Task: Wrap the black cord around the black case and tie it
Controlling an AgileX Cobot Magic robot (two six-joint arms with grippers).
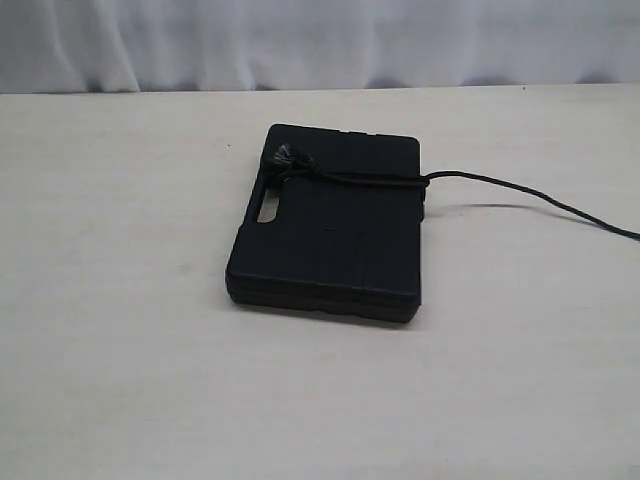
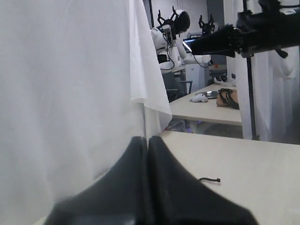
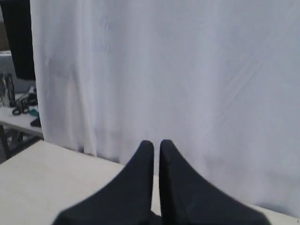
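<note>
- Where the pale surface (image 1: 120,380) runs back to the white curtain (image 1: 300,40), neither arm shows in the exterior view. Both wrist cameras look out at that curtain rather than down at the work.
- The black case (image 1: 330,240) lies flat near the middle of the surface, with its handle slot (image 1: 270,208) on the left side of that view.
- The left pincer (image 2: 147,145) has its fingers pressed together with nothing between them. The right pincer (image 3: 156,147) is drawn in to a hairline gap and is also empty.
- The black cord (image 1: 370,178) crosses the lid's far part from side to side and bends over the right edge. Its free tail trails off across the surface to the right and out of view.
- A bunched knot (image 1: 290,160) sits on the lid just above the slot, where the cord gathers.
- A short dark strand (image 2: 209,179) lies on the surface in the left wrist view. I cannot tell whether it belongs to the cord.
- To my eye the wrap and the tie look done, or very nearly. Both arms are away from the case.
- If anything remains, it is a check. The next move would call for pulling the loose tail to test the knot while one pincer steadies the case so it does not slide.
</note>
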